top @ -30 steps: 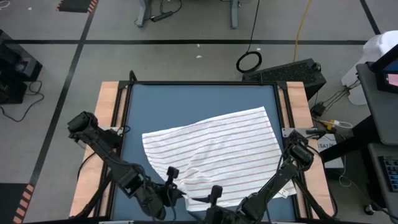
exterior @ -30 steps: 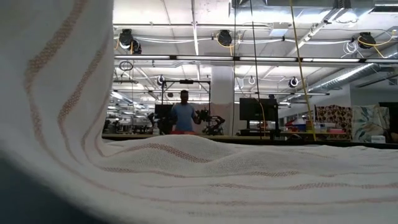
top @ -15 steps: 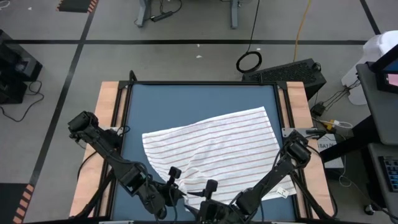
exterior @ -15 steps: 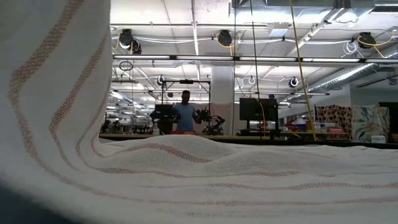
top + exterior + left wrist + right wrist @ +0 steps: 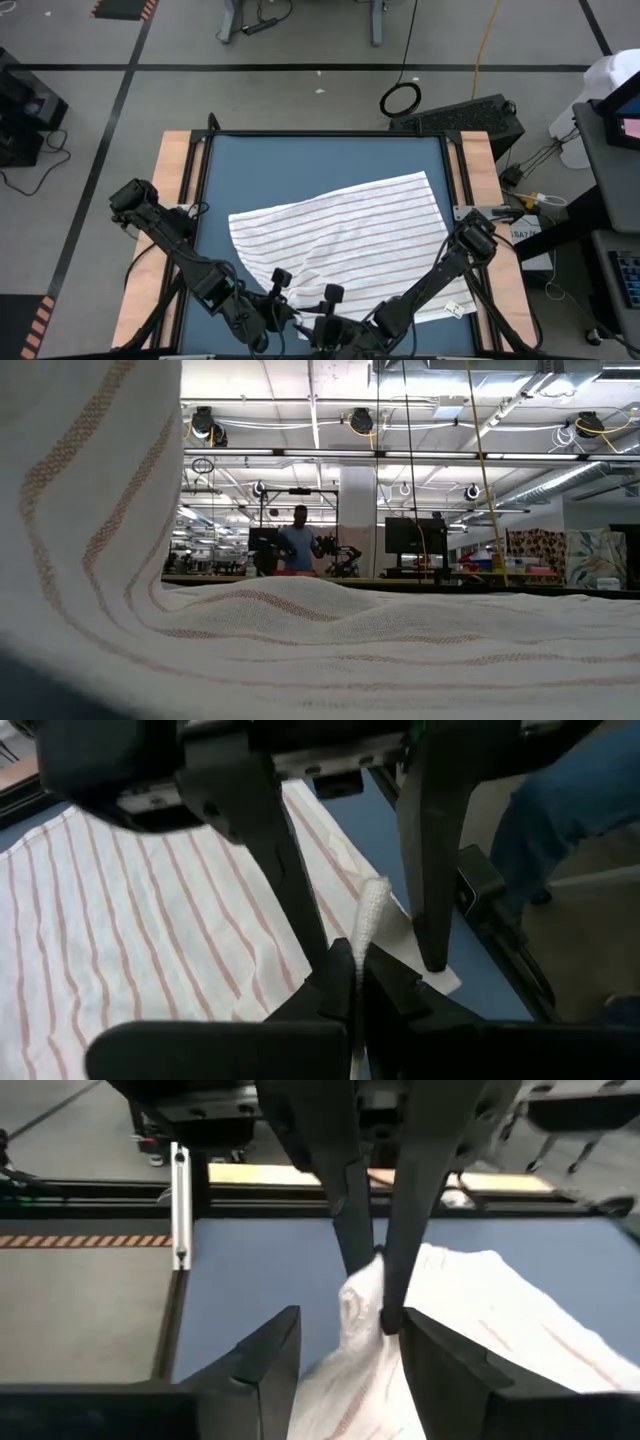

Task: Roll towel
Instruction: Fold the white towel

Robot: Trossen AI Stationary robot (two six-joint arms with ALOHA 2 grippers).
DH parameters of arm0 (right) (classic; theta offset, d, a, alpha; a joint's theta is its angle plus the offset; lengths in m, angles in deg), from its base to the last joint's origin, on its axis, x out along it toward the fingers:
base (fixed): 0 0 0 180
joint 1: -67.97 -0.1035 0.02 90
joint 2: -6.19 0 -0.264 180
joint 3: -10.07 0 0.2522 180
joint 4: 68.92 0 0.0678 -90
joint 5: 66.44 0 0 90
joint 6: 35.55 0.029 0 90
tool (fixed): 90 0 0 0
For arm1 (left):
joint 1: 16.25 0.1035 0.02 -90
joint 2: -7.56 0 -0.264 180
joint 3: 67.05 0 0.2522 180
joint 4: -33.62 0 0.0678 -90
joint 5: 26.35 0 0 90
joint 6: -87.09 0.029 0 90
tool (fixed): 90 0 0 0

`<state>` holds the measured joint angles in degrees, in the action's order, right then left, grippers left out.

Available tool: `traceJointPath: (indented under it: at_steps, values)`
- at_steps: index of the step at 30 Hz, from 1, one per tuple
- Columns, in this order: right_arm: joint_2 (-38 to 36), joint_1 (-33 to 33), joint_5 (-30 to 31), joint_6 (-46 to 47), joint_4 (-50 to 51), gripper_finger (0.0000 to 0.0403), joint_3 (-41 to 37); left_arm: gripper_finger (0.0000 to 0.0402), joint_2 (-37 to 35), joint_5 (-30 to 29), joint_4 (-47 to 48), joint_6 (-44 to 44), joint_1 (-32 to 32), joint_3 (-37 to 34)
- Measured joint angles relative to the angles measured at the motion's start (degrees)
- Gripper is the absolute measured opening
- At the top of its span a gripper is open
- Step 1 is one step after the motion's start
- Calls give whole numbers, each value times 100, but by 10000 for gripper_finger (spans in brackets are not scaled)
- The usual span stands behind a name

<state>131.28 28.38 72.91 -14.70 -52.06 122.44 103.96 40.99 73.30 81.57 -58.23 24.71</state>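
Towel (image 5: pixel 345 235) lies spread across the blue table (image 5: pixel 300 165), its near edge pinched in the left gripper (image 5: pixel 357 982) while the right gripper (image 5: pixel 345 1345), jaws apart, straddles the same bunched edge.

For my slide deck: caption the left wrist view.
Left gripper pinches the striped towel's edge above the blue table.

towel (image 5: pixel 345 235) spread on table (image 5: pixel 300 165), left gripper (image 5: pixel 282 305) and right gripper (image 5: pixel 322 318) side by side at its near edge
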Motion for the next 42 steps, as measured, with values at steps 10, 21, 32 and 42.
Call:
traceJointPath:
  at_steps: [10,21,32,42]
  values:
    - [137,53,255,197,7,86,2,11,0,-2,10,-4,0,0]
    - [137,-116,285,505,553,7,2,54,2,-15,41,-320,-48,2]
    - [80,-414,283,1304,2046,1,62,263,2,-1056,1938,-1485,-200,7]
    - [-21,-494,124,1475,2924,1,236,281,-47,-1305,3901,-3452,-482,-647]
